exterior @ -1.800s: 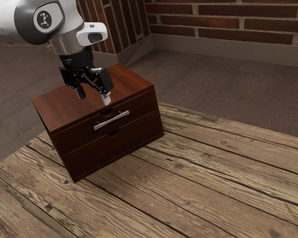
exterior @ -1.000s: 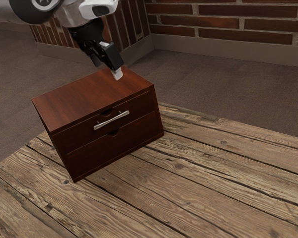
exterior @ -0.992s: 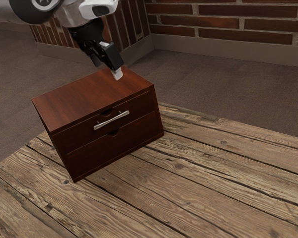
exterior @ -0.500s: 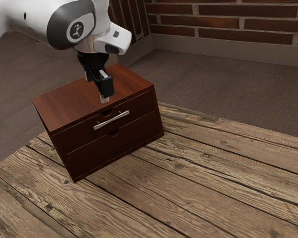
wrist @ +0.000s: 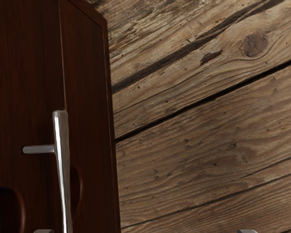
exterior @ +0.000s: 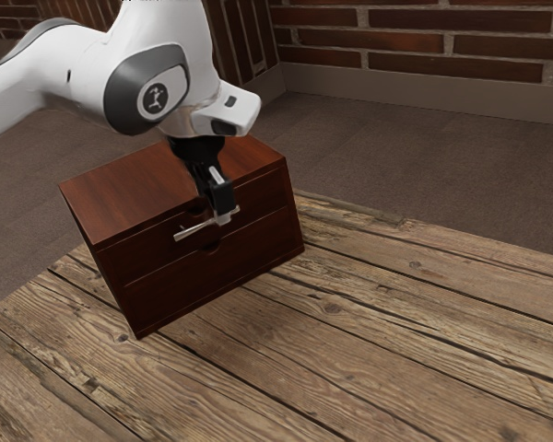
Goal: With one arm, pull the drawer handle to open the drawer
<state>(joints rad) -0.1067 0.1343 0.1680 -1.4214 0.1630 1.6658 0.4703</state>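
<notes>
Currently the exterior view has the whole setup: arm (exterior: 92, 74) in from the exterior view's left, cabinet (exterior: 129, 189) on the table (exterior: 396, 313) at its far-left end, brick wall (exterior: 424, 37) behind. The wrist view gives the close-up instead. There the handle (wrist: 61, 170) is seen lengthwise, one post (wrist: 39, 149) runs into the dark cabinet front, and table planks lie beside it, one with a knot (wrist: 254, 44).

Pose: the arm is bent over the cabinet top, its last link pointing down. The gripper (exterior: 221, 214) is right at the handle, toward the end of the bar on the exterior view's right. It is seen edge-on, but the wrist view shows it is spread, not clamped on the bar.

The handle sits on the upper drawer (exterior: 258, 189), slanted along the cabinet's skewed front. That front and the lower drawer (exterior: 240, 253) both look flush with the cabinet body — nothing pulled out.

Counts:
- one arm
- one cabinet
- two drawers
- one handle
- two dark recesses (exterior: 210, 247) in the fronts, one above the bar and one below
</notes>
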